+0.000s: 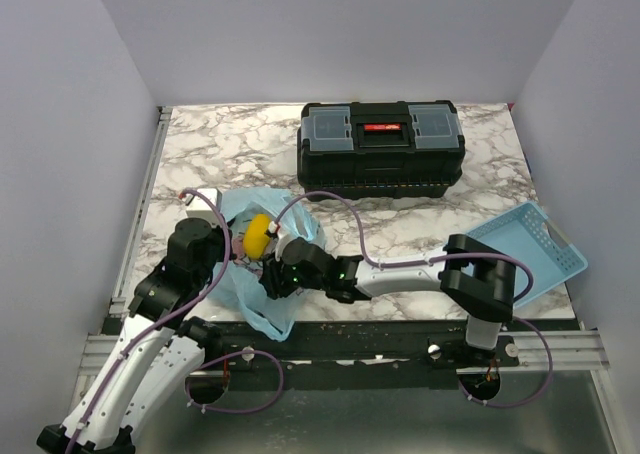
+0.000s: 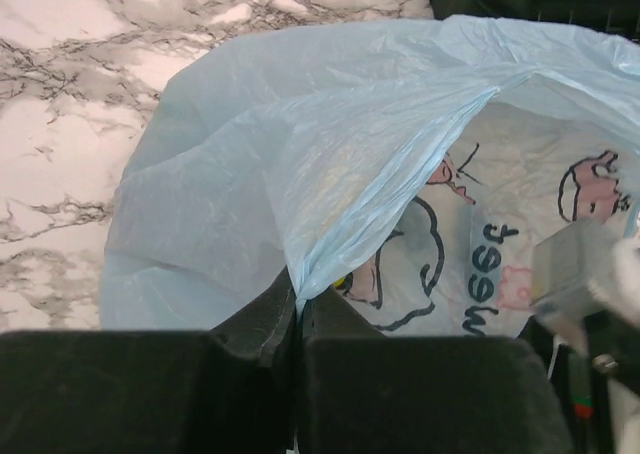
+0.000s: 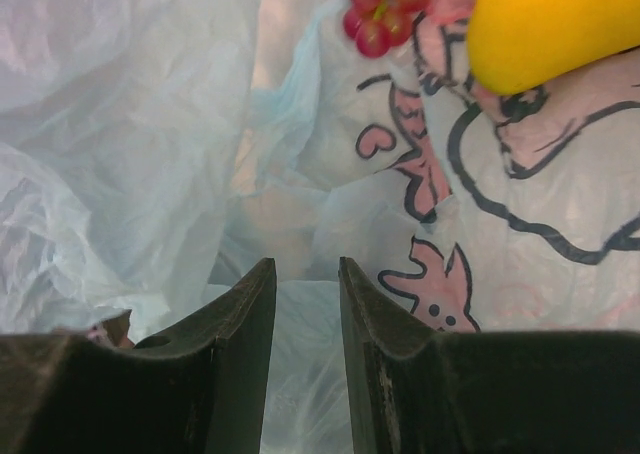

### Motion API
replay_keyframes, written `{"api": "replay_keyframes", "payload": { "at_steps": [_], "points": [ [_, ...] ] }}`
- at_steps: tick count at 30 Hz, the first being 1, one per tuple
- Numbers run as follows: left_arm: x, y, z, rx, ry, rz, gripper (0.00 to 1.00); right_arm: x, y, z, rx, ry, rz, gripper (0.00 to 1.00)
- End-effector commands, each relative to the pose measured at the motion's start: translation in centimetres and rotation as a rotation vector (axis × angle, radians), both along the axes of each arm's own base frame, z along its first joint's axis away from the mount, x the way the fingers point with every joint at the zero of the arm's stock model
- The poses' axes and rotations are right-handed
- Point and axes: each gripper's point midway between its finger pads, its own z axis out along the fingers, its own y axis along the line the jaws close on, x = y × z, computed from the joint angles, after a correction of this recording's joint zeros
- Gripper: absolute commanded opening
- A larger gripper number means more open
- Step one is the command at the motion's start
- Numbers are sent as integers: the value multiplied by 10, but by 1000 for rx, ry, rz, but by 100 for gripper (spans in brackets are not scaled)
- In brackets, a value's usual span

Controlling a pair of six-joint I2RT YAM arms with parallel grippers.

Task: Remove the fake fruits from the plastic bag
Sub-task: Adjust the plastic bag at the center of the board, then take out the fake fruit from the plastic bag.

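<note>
A black toolbox [image 1: 381,162] with a red latch and two clear lid compartments sits at the far side of the marble table [image 1: 230,149], lid closed. A light-blue basket [image 1: 550,246] lies tilted at the right edge, partly overhanging. The two are well apart. Plain white walls [image 1: 340,34] enclose the table.

Our left arm [image 1: 150,319] rises from its base at the near left and bends inward. The left gripper [image 2: 298,304] has its jaws pressed together on a fold of the plastic bag [image 2: 250,174]. Our right arm [image 1: 410,274] folds at the elbow and reaches low toward the left arm. The right gripper [image 3: 307,279] holds its jaws a narrow gap apart, clamping nothing.
</note>
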Motion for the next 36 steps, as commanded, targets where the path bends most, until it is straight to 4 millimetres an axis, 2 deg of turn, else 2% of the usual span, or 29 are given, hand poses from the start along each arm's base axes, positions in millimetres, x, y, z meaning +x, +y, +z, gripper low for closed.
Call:
{"api": "replay_keyframes", "payload": {
  "at_steps": [1, 5, 7, 12, 19, 24, 28, 31, 36],
  "points": [
    [5, -6, 18, -1, -93, -54, 0, -7, 9, -17, -63, -30, 12, 35],
    [3, -12, 17, -16, -106, -95, 0, 2, 6, -20, -91, -59, -29, 36],
    [2, -14, 18, -16, -110, -107, 0, 10, 5, -9, -100, -85, -60, 40],
    [2, -16, 23, -5, -134, -134, 0, 43, -11, 37, -62, -174, -240, 58],
    [0, -20, 31, -14, -170, -166, 0, 81, -24, 55, -84, -240, -463, 60],
    [-1, -22, 33, -22, -182, -176, 0, 108, -26, 53, -73, -224, -611, 58],
    [-1, -28, 33, -33, -182, -207, 0, 120, -21, 46, -60, -169, -696, 59],
    [-2, -31, 34, -41, -183, -225, 0, 126, -15, 39, -68, -149, -735, 65],
    [-2, -35, 34, -47, -184, -243, 0, 134, -4, 19, -112, -147, -747, 84]
  ]
}}
